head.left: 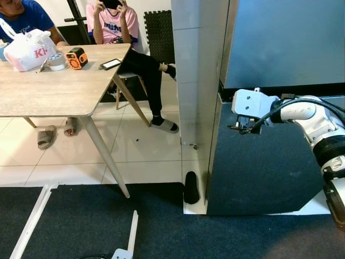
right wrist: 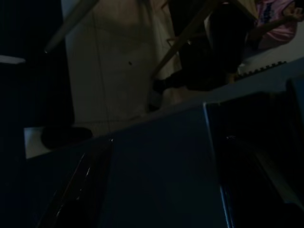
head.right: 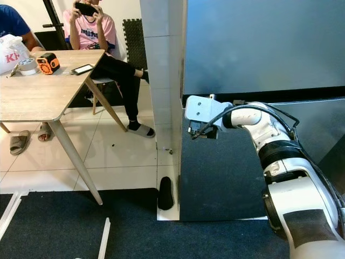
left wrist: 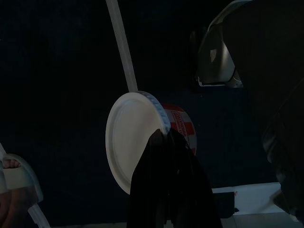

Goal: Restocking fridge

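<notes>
Against the upright fridge door (head.right: pixel 237 178), right gripper (head.right: pixel 202 131), finger spread hidden; left gripper (left wrist: pixel 171 190) clasping tub (left wrist: pixel 137 142) sideways.

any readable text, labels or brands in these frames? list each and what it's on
"KH", red letters, cut off at the folds: on the white plastic bag on the wooden table.
Print on the seated person's pink shirt: too blurred to read.
Red-and-white label on the white-lidded tub seen from the left wrist: too dark and small to read.
Orange tape measure, phone and fridge: no legible marking.
</notes>
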Available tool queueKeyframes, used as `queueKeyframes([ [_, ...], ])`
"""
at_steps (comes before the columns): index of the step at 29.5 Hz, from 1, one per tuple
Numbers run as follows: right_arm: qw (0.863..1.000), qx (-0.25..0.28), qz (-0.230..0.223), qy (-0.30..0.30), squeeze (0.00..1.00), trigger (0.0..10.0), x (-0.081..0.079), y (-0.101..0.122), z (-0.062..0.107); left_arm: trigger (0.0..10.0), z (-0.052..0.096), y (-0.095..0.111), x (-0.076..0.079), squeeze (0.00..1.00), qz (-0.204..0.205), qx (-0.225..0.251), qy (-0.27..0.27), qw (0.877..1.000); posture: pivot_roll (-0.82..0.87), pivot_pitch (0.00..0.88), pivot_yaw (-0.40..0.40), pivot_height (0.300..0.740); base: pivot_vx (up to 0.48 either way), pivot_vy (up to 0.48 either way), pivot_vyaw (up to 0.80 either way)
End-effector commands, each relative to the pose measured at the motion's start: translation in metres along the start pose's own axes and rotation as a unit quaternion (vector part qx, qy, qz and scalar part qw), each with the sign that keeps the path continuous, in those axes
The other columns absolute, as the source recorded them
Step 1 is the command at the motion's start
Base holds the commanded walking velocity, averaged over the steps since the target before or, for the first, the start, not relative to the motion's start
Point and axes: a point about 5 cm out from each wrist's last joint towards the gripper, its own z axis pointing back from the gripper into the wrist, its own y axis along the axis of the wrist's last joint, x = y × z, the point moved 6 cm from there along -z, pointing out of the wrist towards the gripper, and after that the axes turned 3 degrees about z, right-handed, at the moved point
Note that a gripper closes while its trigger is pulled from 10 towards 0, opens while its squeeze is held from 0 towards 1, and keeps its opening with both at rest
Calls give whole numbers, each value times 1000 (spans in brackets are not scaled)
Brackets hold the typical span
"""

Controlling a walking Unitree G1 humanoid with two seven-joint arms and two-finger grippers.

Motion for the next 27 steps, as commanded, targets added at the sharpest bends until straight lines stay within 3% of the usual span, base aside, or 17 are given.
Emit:
queueKeyframes([
  [1, 999, -47, 9, 6, 0, 10000, -1, -16, 3, 10000, 0, 8, -2, 0, 1, 12, 2, 1000, -24, 0, 14, 740, 0, 0, 0],
  [4, 998, -64, 10, 7, 0, 10000, -1, -21, 3, 10000, 0, 8, -2, 0, 1, 12, 2, 1000, -24, 0, 14, 740, 0, 0, 0],
  [8, 992, -107, 38, 46, 0, 10000, -15, -34, 2, 10000, 0, 8, -2, 0, 0, 11, 2, 1000, -24, 0, 14, 740, 0, 0, 0],
  [10, 992, -107, 40, 55, 0, 10000, -18, -35, 2, 10000, 0, 8, -2, 0, 0, 11, 2, 1000, -23, 0, 14, 740, 0, 0, 0],
  [11, 989, -106, 48, 91, 0, 10000, -29, -36, 2, 10000, 0, 7, -2, 0, 0, 11, 2, 1000, -23, 0, 15, 740, 0, 0, 0],
  [14, 985, -104, 51, 130, 0, 10000, -41, -37, 3, 10000, 0, 7, -2, 0, 0, 11, 2, 1000, -24, 0, 14, 740, 0, 0, 0],
  [18, 983, -99, 47, 147, 0, 10000, -46, -36, 3, 10000, 0, 7, -2, 0, -1, 11, 2, 1000, -25, 0, 14, 740, 0, 0, 0],
  [21, 970, -85, 27, 224, 0, 10000, -67, -35, 10, 10000, 0, 7, -2, 0, -1, 11, 2, 1000, -25, 0, 14, 740, 0, 0, 0],
  [27, 965, -68, 20, 254, 0, 10000, -74, -30, 13, 10000, 0, 7, -2, 0, 0, 10, 2, 1000, -25, 0, 14, 740, 0, 0, 0],
])
